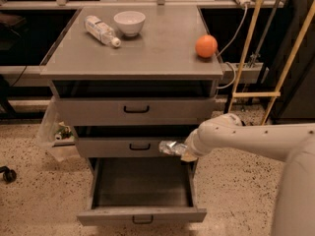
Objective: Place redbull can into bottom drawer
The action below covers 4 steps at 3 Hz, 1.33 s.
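Note:
The redbull can (170, 148) is a slim shiny silver can lying sideways in my gripper (183, 150), which is shut on it. The gripper holds it in front of the middle drawer's right end, just above the back right of the bottom drawer (141, 214). That bottom drawer is pulled out and open, with a small black handle on its front and a dark inside where nothing shows. My white arm (256, 139) reaches in from the right.
On the cabinet top (147, 53) lie a clear plastic bottle (101, 30), a white bowl (129, 22) and an orange ball (206, 46). The two upper drawers (135, 110) are closed. Wooden poles (248, 48) stand right of the cabinet; a plastic bag (55, 134) is at its left.

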Available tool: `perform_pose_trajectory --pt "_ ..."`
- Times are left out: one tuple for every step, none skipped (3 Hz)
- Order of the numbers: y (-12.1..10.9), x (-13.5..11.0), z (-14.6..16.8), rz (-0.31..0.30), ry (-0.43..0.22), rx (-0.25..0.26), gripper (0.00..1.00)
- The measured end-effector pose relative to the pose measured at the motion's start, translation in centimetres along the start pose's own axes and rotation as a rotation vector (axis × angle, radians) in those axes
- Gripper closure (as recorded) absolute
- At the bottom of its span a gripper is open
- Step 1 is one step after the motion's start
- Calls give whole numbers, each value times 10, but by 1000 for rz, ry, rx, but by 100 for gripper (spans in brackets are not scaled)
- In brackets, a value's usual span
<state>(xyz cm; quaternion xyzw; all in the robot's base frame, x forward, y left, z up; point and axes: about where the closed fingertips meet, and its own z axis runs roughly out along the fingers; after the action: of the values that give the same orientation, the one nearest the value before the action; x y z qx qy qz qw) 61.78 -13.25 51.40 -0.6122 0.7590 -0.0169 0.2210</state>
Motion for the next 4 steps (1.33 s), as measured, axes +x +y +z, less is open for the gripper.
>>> perform_pose_trajectory --pt "1 -8 47 36 -45 33 100" --pt "-1 -12 50 45 -64 46 100" --pt "4 -11 70 28 -37 16 100" --pt "15 0 128 -13 23 -29 100"
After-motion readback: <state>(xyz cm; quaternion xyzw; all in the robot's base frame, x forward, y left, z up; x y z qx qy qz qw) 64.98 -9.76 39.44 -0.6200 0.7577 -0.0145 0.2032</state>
